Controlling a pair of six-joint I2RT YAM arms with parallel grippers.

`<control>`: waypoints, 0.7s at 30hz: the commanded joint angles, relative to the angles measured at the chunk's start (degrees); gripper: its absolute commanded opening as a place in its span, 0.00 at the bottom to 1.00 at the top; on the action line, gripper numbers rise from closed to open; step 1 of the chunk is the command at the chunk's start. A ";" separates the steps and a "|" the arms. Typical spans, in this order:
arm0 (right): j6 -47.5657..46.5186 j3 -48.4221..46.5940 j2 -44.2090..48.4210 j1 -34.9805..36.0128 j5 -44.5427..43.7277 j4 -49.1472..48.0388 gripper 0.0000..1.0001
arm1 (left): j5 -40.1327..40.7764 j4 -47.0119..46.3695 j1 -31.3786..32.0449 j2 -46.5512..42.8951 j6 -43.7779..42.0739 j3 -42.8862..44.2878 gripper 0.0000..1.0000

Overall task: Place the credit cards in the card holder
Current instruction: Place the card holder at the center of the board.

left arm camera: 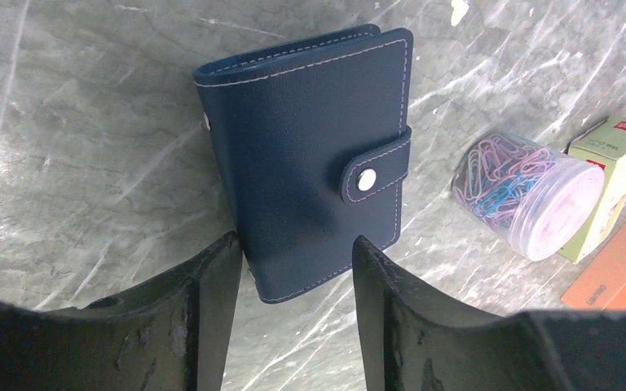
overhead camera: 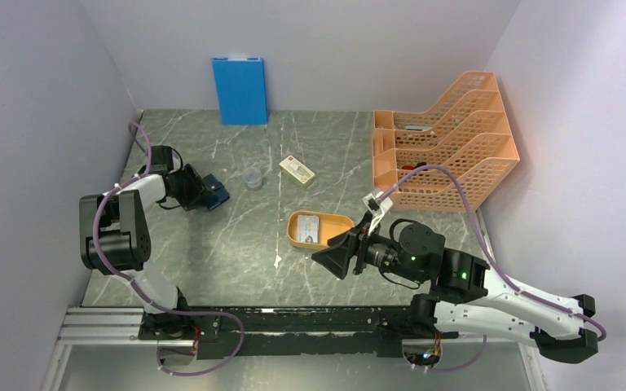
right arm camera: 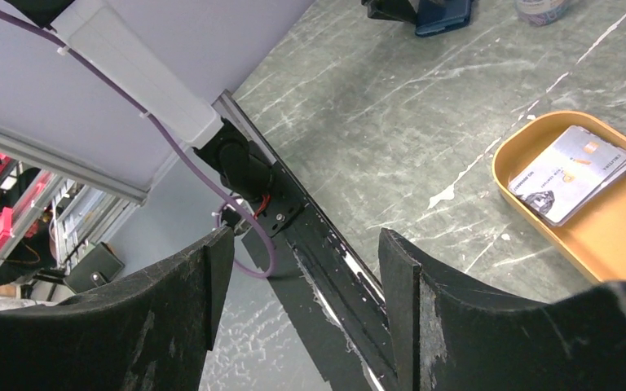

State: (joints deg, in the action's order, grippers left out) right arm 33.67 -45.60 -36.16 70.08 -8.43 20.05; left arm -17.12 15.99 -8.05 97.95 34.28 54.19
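The card holder (left arm camera: 306,155) (overhead camera: 217,195) is a dark navy wallet, snapped shut and lying flat on the table at the left. My left gripper (left arm camera: 296,248) (overhead camera: 201,194) is open, with the holder's near corner between its fingertips. The left finger sits against the holder's edge and the right finger overlaps its lower edge. The credit cards (right arm camera: 570,171) (overhead camera: 310,229) lie as a pale grey stack in the orange oval tray (right arm camera: 507,155) (overhead camera: 293,236). My right gripper (right arm camera: 306,244) (overhead camera: 334,259) hangs open and empty near the tray's front, pointing left.
A jar of paper clips (left arm camera: 526,195) (overhead camera: 253,177) and a cream box with a red mark (left arm camera: 615,175) (overhead camera: 297,171) stand to the right of the card holder. A blue upright folder (overhead camera: 240,90) leans on the back wall. An orange file rack (overhead camera: 444,151) fills the back right.
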 commanded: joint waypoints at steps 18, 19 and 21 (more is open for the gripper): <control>0.73 0.63 0.11 -0.01 -0.97 0.07 0.68 | 3.97 0.54 -0.08 -1.89 -1.63 -0.23 0.60; 0.73 0.64 0.12 -0.03 -0.98 0.15 0.68 | 4.07 0.61 0.01 -1.89 -1.68 -0.28 0.60; 0.61 0.76 0.15 -0.05 -1.13 0.24 0.68 | 4.36 0.66 0.14 -2.04 -1.85 -0.38 0.60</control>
State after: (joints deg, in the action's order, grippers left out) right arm 34.09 -45.50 -36.47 70.08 -8.45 20.08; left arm -14.28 16.23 -8.03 97.62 33.71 54.15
